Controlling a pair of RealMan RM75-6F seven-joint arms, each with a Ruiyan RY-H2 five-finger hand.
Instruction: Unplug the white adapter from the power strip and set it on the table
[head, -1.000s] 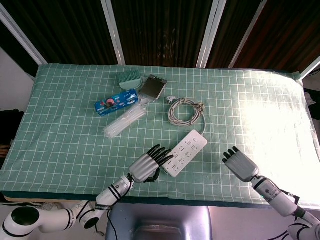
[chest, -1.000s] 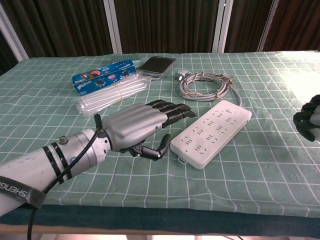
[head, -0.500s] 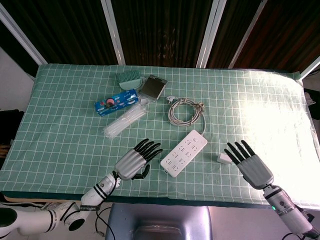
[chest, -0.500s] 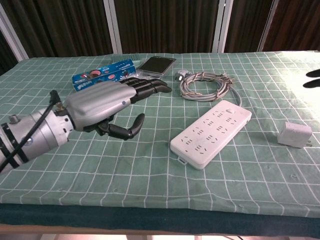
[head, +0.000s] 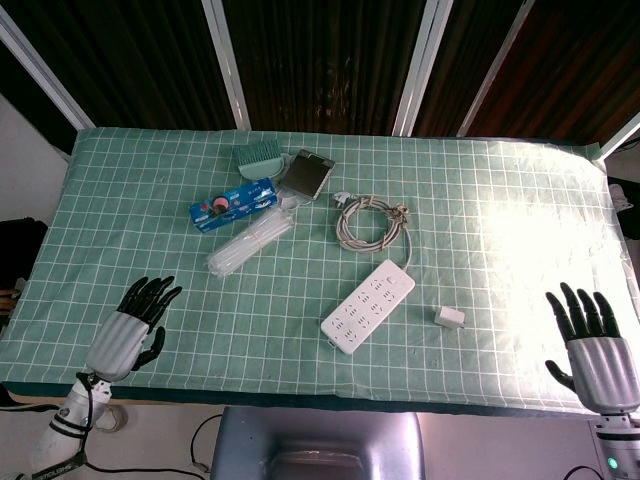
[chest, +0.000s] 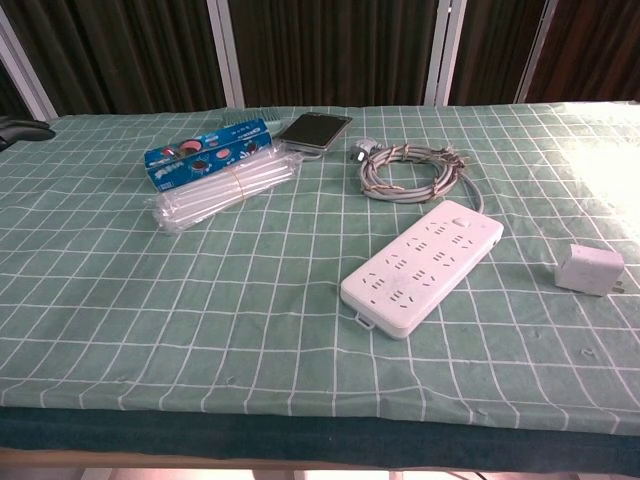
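Note:
The white adapter (head: 449, 318) (chest: 590, 270) lies loose on the green cloth, a short way right of the white power strip (head: 368, 305) (chest: 422, 267). No plug sits in the strip's sockets. My left hand (head: 130, 330) hovers at the table's front left corner, fingers spread, holding nothing; only its dark fingertips (chest: 25, 128) show at the left edge of the chest view. My right hand (head: 592, 345) is at the front right corner, fingers spread upward, also empty, and is outside the chest view.
The strip's grey cable (head: 370, 222) (chest: 410, 165) lies coiled behind it. Further back left are a phone (head: 307, 174), a blue snack box (head: 233, 204), a bundle of clear straws (head: 250, 240) and a green brush (head: 259, 156). Bright sunlight washes the right side of the cloth.
Both hands have pulled away from the power strip, the left to the front left corner and the right to the front right corner. The adapter stays lying where it was released.

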